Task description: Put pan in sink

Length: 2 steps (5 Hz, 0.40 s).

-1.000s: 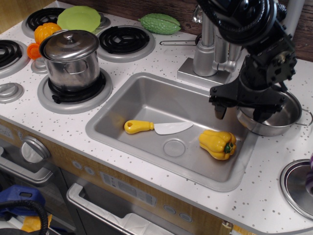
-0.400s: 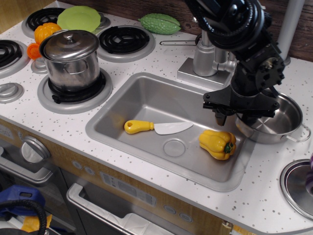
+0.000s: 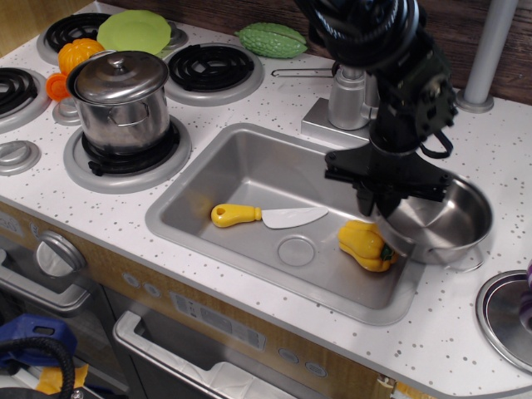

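**Pan tilted over the sink's right edge, gripped at its rim**

The pan [image 3: 440,224], shallow and shiny, sits tilted at the right end of the sink [image 3: 249,170], its left side overhanging the basin and its right side over the speckled white counter [image 3: 465,332]. The near-left part of its wall hangs just above the yellow bell pepper [image 3: 363,243], partly covering it. The gripper [image 3: 381,198] comes down from the black arm [image 3: 391,58] onto the pan's left rim, and its jaws look clenched on that rim, one finger outside the wall and the other inside the bowl.

Inside the sink, the pepper lies at the right end, just right of the round drain circle [image 3: 297,249]. A knife with a yellow handle and white blade [image 3: 266,217] lies to the left of the pepper, well apart from the pan, its blade pointing right.

Behind the sink stands the grey faucet base [image 3: 345,104]. Further left, a lidded steel pot [image 3: 123,100] sits on a stove burner [image 3: 125,158]. Behind it are an orange toy vegetable [image 3: 79,54] and a green plate [image 3: 135,32]. A green bumpy gourd [image 3: 272,39] lies at the back of the counter. At the far right edge, part of a round metal lid or dish [image 3: 509,312] shows.
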### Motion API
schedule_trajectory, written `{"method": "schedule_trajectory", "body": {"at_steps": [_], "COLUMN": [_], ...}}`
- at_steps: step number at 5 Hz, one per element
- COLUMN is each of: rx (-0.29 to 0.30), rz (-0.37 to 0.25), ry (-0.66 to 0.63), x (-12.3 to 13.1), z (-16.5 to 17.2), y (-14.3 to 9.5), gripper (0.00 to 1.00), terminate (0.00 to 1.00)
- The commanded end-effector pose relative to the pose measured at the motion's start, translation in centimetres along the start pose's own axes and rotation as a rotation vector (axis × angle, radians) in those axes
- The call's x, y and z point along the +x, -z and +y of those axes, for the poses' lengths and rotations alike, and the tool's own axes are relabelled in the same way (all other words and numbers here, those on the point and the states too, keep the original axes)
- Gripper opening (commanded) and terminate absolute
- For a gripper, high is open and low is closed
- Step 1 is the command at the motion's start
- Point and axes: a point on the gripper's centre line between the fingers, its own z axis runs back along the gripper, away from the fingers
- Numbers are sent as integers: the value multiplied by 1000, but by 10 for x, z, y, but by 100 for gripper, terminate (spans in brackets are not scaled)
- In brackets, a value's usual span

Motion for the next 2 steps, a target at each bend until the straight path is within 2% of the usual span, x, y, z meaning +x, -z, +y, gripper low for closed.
{"method": "schedule_trajectory", "body": {"at_steps": [1, 2], "rx": [34, 60], "rz": [39, 51], "ry": [105, 174], "x": [0, -4], "z": [47, 72], "y": [-41, -37], "gripper": [0, 0], "terminate": [0, 0]}}
